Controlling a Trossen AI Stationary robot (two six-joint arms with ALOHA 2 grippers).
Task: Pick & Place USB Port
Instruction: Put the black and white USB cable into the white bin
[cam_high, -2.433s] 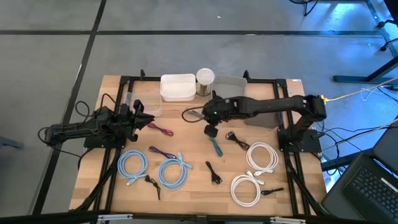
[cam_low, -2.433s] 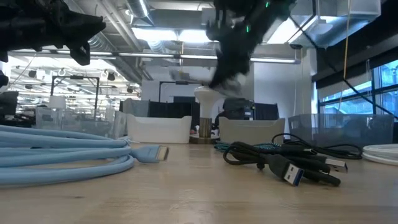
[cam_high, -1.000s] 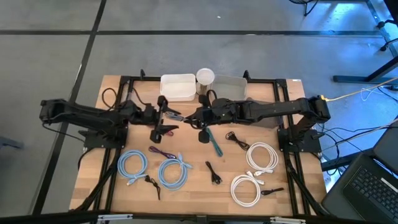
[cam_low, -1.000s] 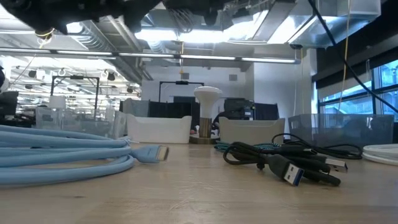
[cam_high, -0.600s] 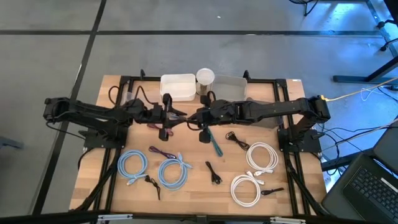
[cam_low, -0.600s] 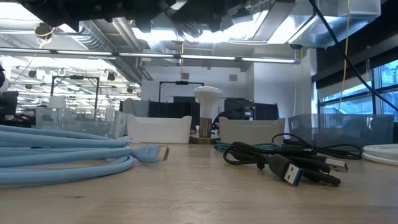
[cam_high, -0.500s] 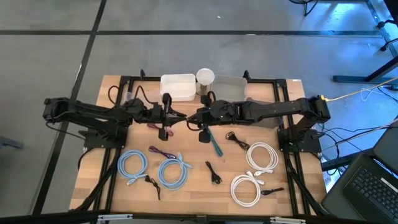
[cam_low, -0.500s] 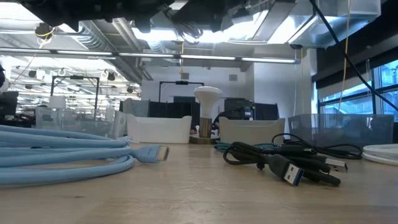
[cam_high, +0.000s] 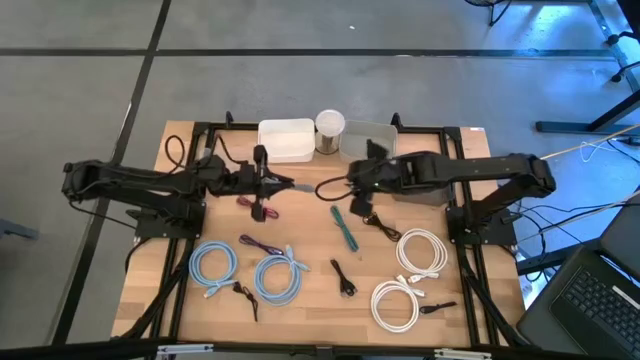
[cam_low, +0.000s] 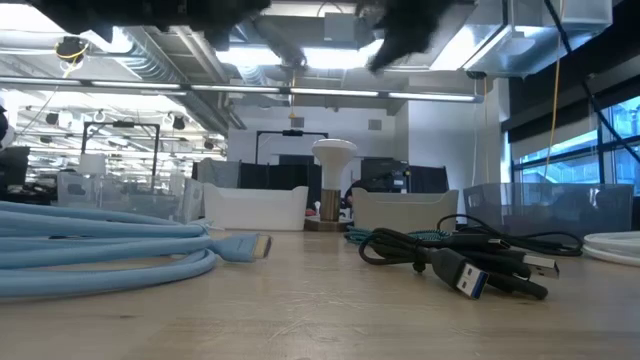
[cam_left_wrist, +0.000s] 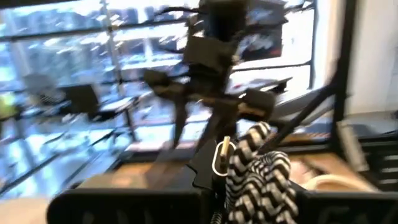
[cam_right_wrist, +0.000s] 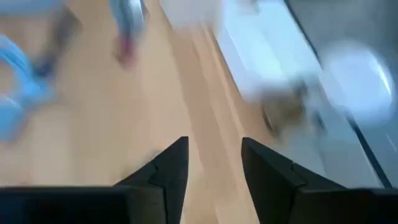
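My left gripper reaches over the table's middle, shut on a black-and-white braided cable. In the high view the cable shows as a short grey bundle at my left fingertips. My right gripper stands open a little to the right of it, with nothing between its fingers. A teal cable lies on the table below them. My left gripper pinches the braided cable between its two fingers, next to a small metal piece on it. The fingers come level from the table's left. The cable is clear of the table and sticks out, folded short, just past the fingertips.
At the far edge stand a white bin, a white-topped post and a clear bin. Blue coils, white coils, a purple cable and black USB cables lie on the near half.
My left gripper has shut on the braided cable that my right gripper was holding between the two arms. My right gripper has then opened, let go and drawn back toward the table's right edge. The cable stays up, clear of the table.
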